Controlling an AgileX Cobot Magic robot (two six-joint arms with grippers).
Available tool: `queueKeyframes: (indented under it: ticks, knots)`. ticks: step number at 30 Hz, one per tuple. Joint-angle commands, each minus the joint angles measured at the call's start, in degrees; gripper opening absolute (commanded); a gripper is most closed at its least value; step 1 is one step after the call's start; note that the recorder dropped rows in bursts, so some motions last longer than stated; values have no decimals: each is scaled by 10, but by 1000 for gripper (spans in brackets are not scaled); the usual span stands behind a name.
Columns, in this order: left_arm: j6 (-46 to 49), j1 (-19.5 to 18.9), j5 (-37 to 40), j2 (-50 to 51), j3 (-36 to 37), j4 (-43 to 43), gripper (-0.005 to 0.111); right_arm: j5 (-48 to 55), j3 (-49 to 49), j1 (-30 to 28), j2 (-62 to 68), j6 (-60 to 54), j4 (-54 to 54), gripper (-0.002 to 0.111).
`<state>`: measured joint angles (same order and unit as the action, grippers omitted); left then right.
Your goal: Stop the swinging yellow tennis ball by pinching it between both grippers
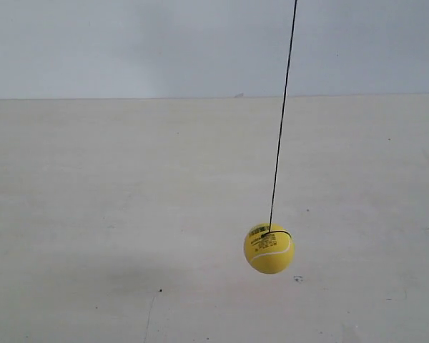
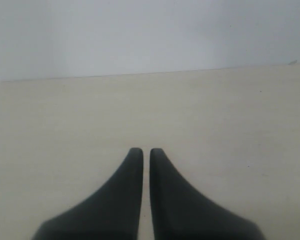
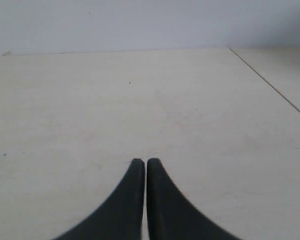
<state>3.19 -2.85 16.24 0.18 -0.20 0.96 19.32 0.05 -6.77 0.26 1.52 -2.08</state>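
The yellow tennis ball (image 1: 269, 248) hangs on a thin dark string (image 1: 282, 118) above the pale table in the exterior view, right of centre, its black band and printed label facing the camera. No arm or gripper appears in the exterior view. My left gripper (image 2: 146, 151) is shut with nothing between its black pointed fingers, over bare table. My right gripper (image 3: 145, 162) is shut too, with nothing held. The ball shows in neither wrist view.
A pale wooden table (image 1: 129, 214) fills the scene, with a plain white wall (image 1: 129, 43) behind it. A table seam (image 3: 270, 82) runs diagonally in the right wrist view. A small dark speck (image 1: 298, 279) lies on the table below the ball.
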Motion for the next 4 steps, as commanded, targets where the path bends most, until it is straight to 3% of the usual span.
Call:
queueKeyframes:
  ticks: [1, 4]
  knots:
    - [3, -2, 1, -2, 2, -6, 5, -1, 0, 1, -3, -1, -2, 0]
    - [3, -2, 1, -2, 2, -6, 5, -1, 0, 1, -3, -1, -2, 0]
